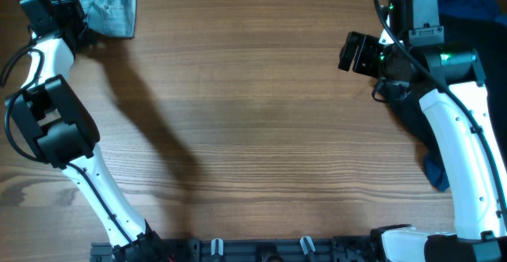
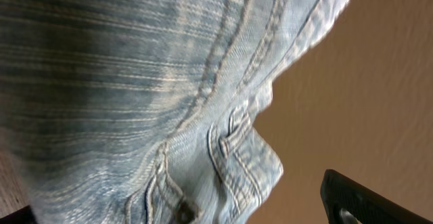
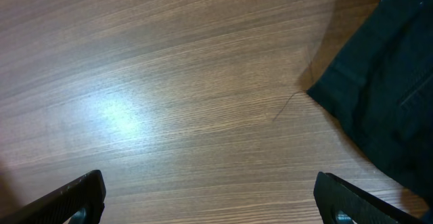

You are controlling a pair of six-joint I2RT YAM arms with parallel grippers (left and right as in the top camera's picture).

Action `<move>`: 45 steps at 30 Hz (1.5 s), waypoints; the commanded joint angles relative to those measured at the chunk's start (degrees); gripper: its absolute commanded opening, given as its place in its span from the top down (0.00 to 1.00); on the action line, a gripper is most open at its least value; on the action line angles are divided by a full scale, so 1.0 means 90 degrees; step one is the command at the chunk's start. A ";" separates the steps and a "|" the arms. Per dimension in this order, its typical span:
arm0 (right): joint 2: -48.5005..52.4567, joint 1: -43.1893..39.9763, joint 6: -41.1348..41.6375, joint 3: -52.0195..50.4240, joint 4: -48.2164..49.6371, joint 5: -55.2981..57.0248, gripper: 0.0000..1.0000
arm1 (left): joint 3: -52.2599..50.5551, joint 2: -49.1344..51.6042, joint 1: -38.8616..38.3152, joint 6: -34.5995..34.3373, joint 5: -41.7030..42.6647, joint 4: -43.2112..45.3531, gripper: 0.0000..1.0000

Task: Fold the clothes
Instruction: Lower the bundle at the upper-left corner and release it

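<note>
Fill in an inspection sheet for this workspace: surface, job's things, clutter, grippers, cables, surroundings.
Surface: brown wooden tabletop, middle bare.
Job's things: light-blue faded denim garment, heaped at the far left corner.
Clutter: dark navy cloth garment, lying partly under the right arm.
Grippers: left gripper open, beside the denim; right gripper open, over bare wood.
Cables: black cables looped along both arms.
Surroundings: black rail at the near edge.

Denim clothes (image 1: 107,5) — faded light blue, streaked with paler lines, pale stitching along the seams. Table (image 1: 253,119) a warm brown, fine wood grain. Dark garment (image 1: 467,5) — black, shading to navy. Arms (image 1: 467,135) white with black joints.
</note>
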 commanded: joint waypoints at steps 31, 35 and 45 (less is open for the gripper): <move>0.0010 0.0002 -0.0078 0.0066 0.0568 -0.0104 0.00 | 0.0041 -0.3055 -0.0051 0.5892 -0.2550 -0.1321 0.96; 0.0010 0.0002 -0.0078 0.0066 0.0588 -0.0107 0.00 | 0.0041 -0.2601 -0.0051 0.7417 -0.2776 -0.0821 0.96; 0.0010 0.0002 -0.0075 0.0066 0.0527 -0.0107 0.00 | 0.0041 -0.1479 -0.0024 0.8364 -0.3009 0.0226 0.96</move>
